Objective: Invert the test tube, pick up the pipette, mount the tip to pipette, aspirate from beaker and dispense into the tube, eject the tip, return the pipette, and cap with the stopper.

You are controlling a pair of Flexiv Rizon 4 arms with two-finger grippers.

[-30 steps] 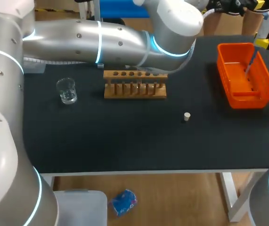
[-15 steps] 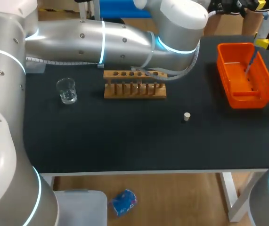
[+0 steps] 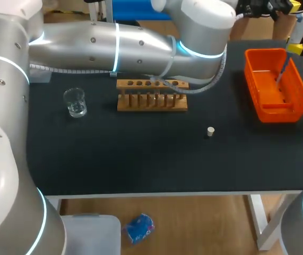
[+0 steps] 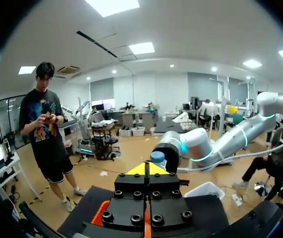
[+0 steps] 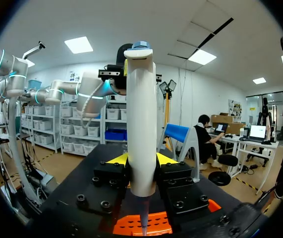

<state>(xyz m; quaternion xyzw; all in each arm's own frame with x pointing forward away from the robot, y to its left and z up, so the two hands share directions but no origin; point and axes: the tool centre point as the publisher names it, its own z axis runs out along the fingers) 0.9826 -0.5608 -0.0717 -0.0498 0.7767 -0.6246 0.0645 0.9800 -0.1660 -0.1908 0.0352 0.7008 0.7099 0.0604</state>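
Two robot arms work at a black-topped bench [image 3: 140, 159]. The right gripper [image 5: 141, 159] has its jaws closed on a white pipette [image 5: 141, 114] with a blue top. The yellow tips press its barrel from either side and the pipette stands upright. Its thin lower end hangs over the orange bin [image 5: 131, 225] just beneath the jaws.

From the head camera, that bin sits toward the bench's 2 o'clock corner, and the pipette's lower end dips inside its far wall. The left arm [image 3: 114, 42] sweeps in from 9 o'clock across the back of the bench, passing above the wooden rack [image 3: 152, 94] and ending beyond the bench's far edge near 1 o'clock.

In the left wrist camera, the left gripper [image 4: 146, 168] shows its yellow tips drawn together along a single seam. The jaws are closed and nothing can be seen between them. The orange bin shows beneath the gripper.

The rack stands at the back middle of the bench with its row of holes facing up. A small glass beaker [image 3: 75, 102] holding clear liquid stands at the rack's 9 o'clock, well apart from it. The pale stopper [image 3: 210, 131] rests alone on the black surface at the rack's 4 o'clock, between rack and bin and touching neither. Whether a test tube stands in the rack cannot be told from these views.
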